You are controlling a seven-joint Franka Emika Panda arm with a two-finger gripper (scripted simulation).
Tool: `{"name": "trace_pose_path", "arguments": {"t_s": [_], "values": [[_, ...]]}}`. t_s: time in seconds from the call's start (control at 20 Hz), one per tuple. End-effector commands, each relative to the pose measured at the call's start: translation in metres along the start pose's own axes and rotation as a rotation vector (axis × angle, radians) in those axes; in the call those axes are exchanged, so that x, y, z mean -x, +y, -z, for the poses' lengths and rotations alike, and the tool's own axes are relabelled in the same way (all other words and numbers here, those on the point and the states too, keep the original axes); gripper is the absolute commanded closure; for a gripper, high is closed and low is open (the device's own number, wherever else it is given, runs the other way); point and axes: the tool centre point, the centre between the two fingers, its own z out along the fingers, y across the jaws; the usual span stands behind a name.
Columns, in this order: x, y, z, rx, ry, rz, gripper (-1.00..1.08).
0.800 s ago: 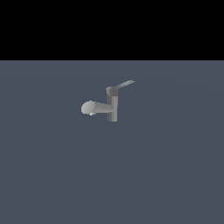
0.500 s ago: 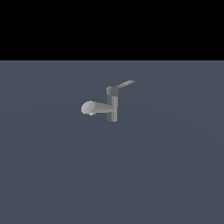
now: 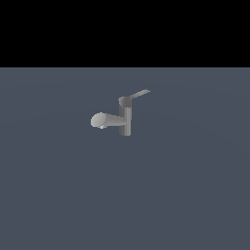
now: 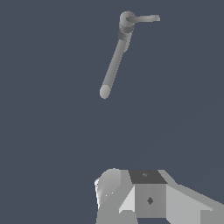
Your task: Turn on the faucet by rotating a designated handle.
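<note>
The faucet (image 3: 125,121) is a small grey tap standing alone on the flat grey-blue surface. Its thick pale spout (image 3: 103,120) points to the exterior view's left. The handle (image 3: 139,94), a thin flat lever, sticks out from the top cap to the exterior view's right, tilted slightly upward. In the wrist view the faucet's post (image 4: 126,21) is seen from above, with the handle (image 4: 146,19) and the long spout (image 4: 113,65) branching from it. My gripper (image 4: 140,194) shows only as grey and white blocks at the frame's edge, well away from the faucet. Its fingers are not distinguishable.
The flat grey-blue floor (image 3: 125,195) spreads all around the faucet. A black band fills the top of the exterior view. The arm does not show in the exterior view.
</note>
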Motion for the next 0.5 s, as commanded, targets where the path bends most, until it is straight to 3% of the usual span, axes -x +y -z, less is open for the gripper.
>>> {"name": "trace_pose_path", "arguments": {"t_s": [0.0, 0.45], "values": [[-0.002, 0.0, 0.0, -0.002, 0.0, -0.007, 1.08], [-0.026, 0.003, -0.002, -0.023, -0.001, -0.104, 1.08]]}}
